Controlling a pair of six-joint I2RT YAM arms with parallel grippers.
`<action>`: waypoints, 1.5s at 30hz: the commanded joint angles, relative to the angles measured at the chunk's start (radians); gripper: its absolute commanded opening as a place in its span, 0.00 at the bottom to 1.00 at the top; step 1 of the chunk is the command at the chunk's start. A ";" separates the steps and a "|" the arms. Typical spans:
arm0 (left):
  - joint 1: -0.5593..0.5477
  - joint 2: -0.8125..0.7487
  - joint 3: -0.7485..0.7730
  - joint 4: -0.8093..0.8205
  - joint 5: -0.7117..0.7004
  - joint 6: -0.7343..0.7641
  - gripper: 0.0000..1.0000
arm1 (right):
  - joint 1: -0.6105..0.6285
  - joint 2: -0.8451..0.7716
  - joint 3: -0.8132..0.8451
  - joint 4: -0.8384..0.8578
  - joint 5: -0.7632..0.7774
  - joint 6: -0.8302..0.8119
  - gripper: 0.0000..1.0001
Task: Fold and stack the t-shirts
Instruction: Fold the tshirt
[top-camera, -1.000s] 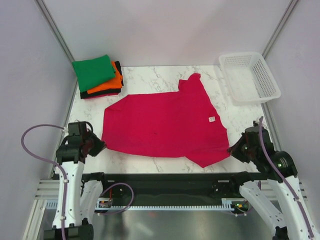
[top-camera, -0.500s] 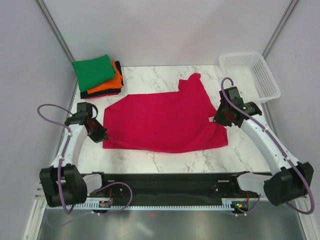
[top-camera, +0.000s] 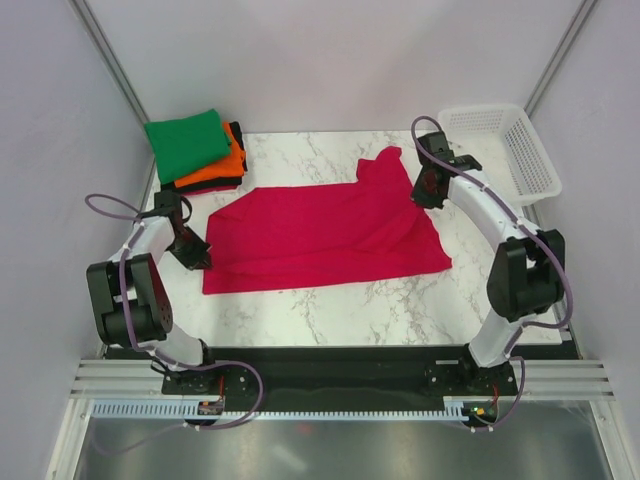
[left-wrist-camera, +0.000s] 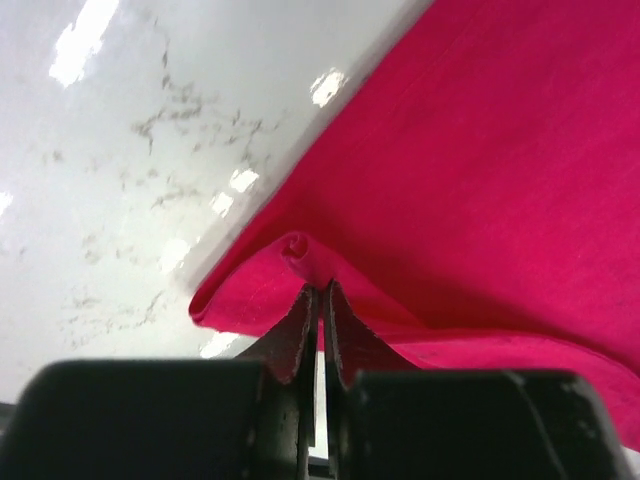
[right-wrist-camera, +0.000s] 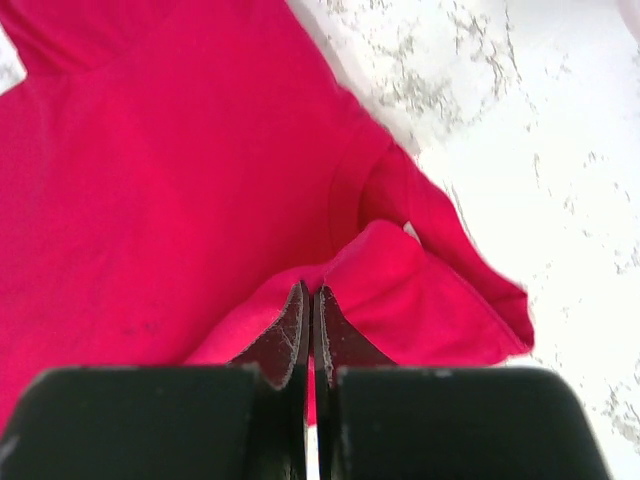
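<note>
- The worktop (top-camera: 330, 310) carries everything. The job is in the middle, the finished pile sits in the far left corner.
- The pink shirt (top-camera: 320, 235) lies spread across the middle of the worktop, mostly flat. Its right side is bunched and lifted where it's being held. You look to be partway into the first fold, with one edge picked up at both ends. Next you'd want to carry both pinched ends over together, keep them level so the crease comes out straight, then let go.
- Both arms are stretched well out over the worktop. The left arm (top-camera: 150, 240) runs along the left side with its wrist down low at the shirt's left edge. The right arm (top-camera: 490, 215) reaches to the middle of the shirt's right edge, near the basket (top-camera: 545, 190).
- The stack has the green shirt (top-camera: 187, 143) on top, then the orange shirt (top-camera: 222, 165) and the black shirt (top-camera: 200, 186), only a small gap away from the pink one.
- The left fingers (left-wrist-camera: 305, 320) are clenched on a curl of the pink hem.
- The right fingers (right-wrist-camera: 296, 320) are clamped on a puffed-up fold of pink cloth.
</note>
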 joint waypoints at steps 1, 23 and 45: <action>0.006 0.060 0.074 0.043 0.020 0.060 0.06 | -0.016 0.069 0.087 0.023 0.051 -0.017 0.00; 0.029 -0.510 -0.366 0.154 0.094 -0.186 0.87 | -0.187 -0.319 -0.609 0.200 -0.224 -0.037 0.85; 0.029 -0.419 -0.558 0.423 -0.037 -0.255 0.69 | -0.243 -0.163 -0.659 0.394 -0.242 -0.068 0.49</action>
